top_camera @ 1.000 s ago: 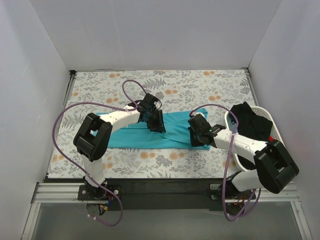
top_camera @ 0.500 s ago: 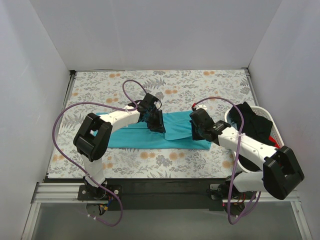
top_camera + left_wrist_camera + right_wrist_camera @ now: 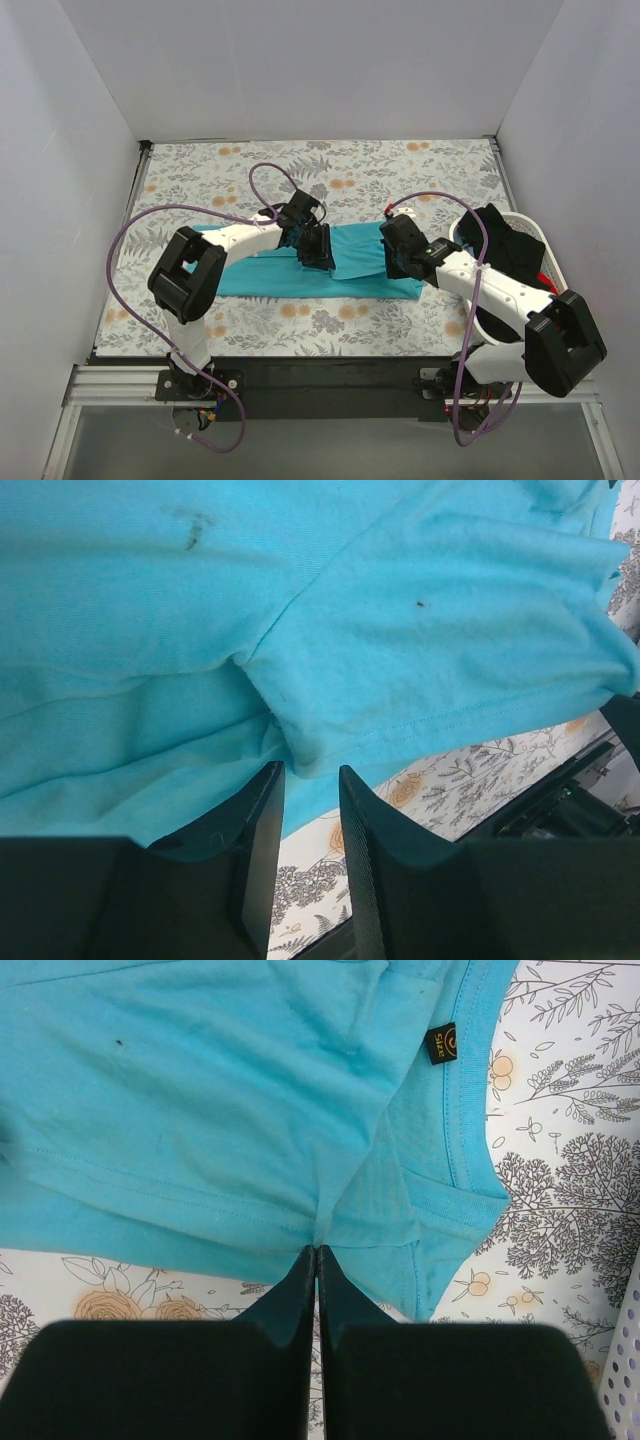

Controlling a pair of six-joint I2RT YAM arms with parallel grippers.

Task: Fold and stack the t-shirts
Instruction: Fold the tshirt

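Observation:
The teal t-shirt (image 3: 250,270) lies spread across the middle of the floral cloth as a long band. My left gripper (image 3: 318,258) sits over its middle. In the left wrist view the left gripper (image 3: 310,772) has narrowly parted jaws with nothing between them, just over a fold of the teal t-shirt (image 3: 300,600). My right gripper (image 3: 392,258) is at the shirt's right end, near the collar. There the right gripper (image 3: 317,1250) is shut, pinching a small pucker of the teal t-shirt (image 3: 200,1090). A black t-shirt (image 3: 495,240) fills the basket, with a bit of red (image 3: 541,276) beside it.
The grey floral cloth (image 3: 400,170) covers the table. A white plastic basket (image 3: 530,225) stands at the right edge, and the basket wall (image 3: 628,1360) shows close to my right gripper. White walls enclose the back and both sides.
My right gripper has moved a little away from the front edge, drawing the shirt's right end with it, and its elbow swung right. The left gripper has barely shifted.

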